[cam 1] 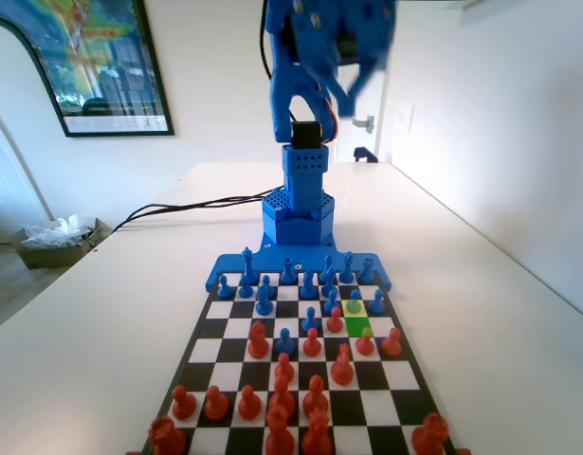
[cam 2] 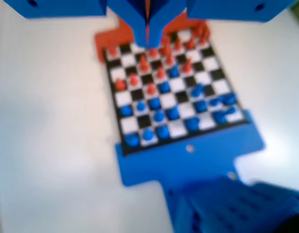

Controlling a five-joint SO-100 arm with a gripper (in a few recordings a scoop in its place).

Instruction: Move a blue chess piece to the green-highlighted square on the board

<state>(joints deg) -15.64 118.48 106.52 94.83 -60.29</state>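
My gripper (cam 1: 348, 85) hangs high above the blue arm's base, blurred with motion and well clear of the board (cam 1: 225, 327). In the wrist view the jaws of the gripper (cam 2: 148, 38) meet in a narrow point with nothing between them, looking down on the whole board (cam 2: 207, 63). The green-highlighted square (cam 1: 357, 325) lies right of centre in the fixed view. A blue chess piece (cam 1: 355, 302), a pawn, stands on the paler yellow-green square just behind it. A red pawn (cam 1: 365, 341) stands right in front of the green square.
Blue pieces (cam 1: 300, 280) crowd the board's far rows and red pieces (cam 1: 282, 408) the near rows, with a few mixed in the middle. A blue base plate (cam 1: 300, 265) borders the far edge. Black cables (cam 1: 187, 207) run off to the left.
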